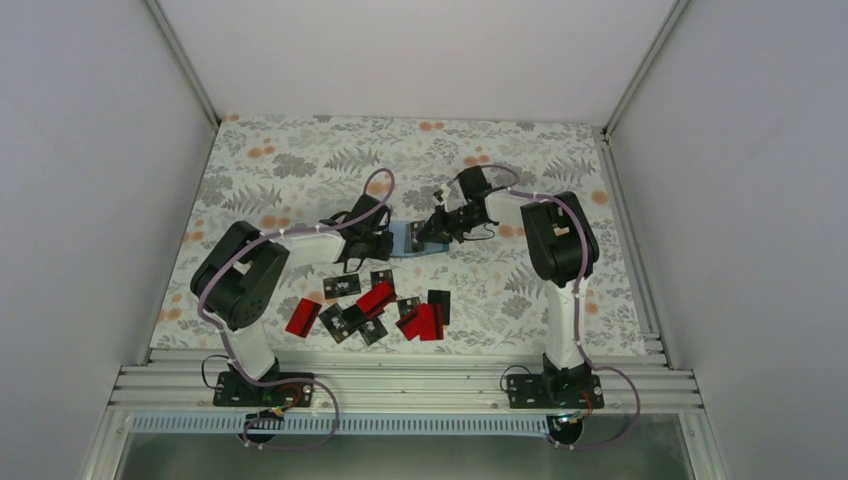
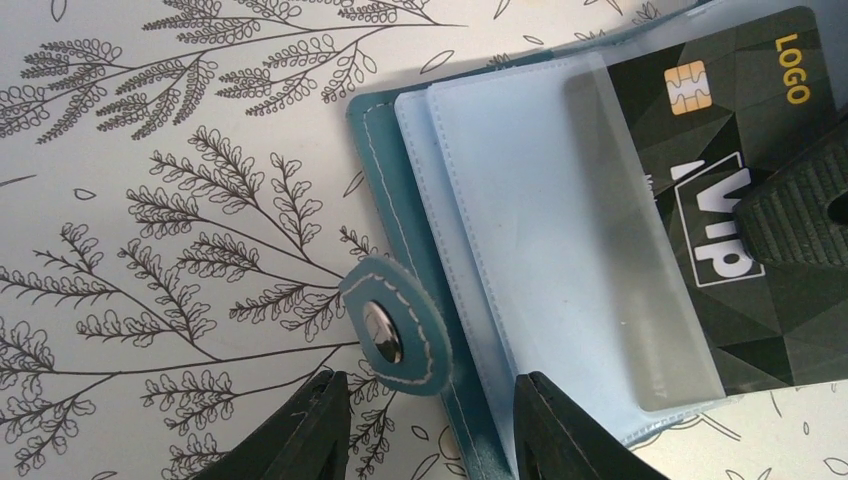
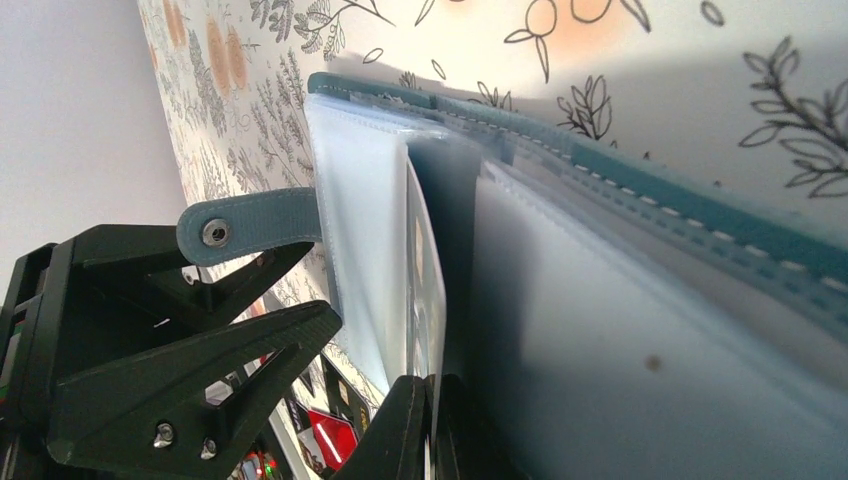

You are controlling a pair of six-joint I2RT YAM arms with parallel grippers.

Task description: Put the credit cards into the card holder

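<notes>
The card holder point(image 1: 407, 241) lies open near the middle of the table point(image 1: 300, 160), its clear plastic sleeves point(image 2: 540, 220) fanned upward. The right hand point(image 3: 435, 430) reaches in from 3 o'clock of it, pinched tight on a black card point(image 2: 720, 180) printed with a chip and white lettering. The card's leading edge is still above the sleeves, so this looks like the moment before the insertion step, with the card not yet inserted.

The left hand point(image 2: 432, 400) sits at 9 o'clock of the holder. Its fingers stand moderately apart and grip nothing, straddling the holder's stitched edge and snap tab point(image 2: 395, 330). It seems placed there to brace the soft holder, so the push from the other side does not slide it away or fold it shut. Whether a finger actually presses on the sleeves cannot be told.

The rest of the credit cards point(image 1: 372, 305), red and black, lie in a loose overlapping scatter at 6 o'clock of the holder, toward the arm bases. They are within easy reach for later picks.

The table wears a pale cloth printed with grey ferns and orange blossoms. It lies flat and matte, and probably gives the cards little to catch on. Plain white walls point(image 1: 90, 150) framed by aluminium posts enclose it on three sides, and a ribbed aluminium rail point(image 1: 400, 385) runs along the near edge.
</notes>
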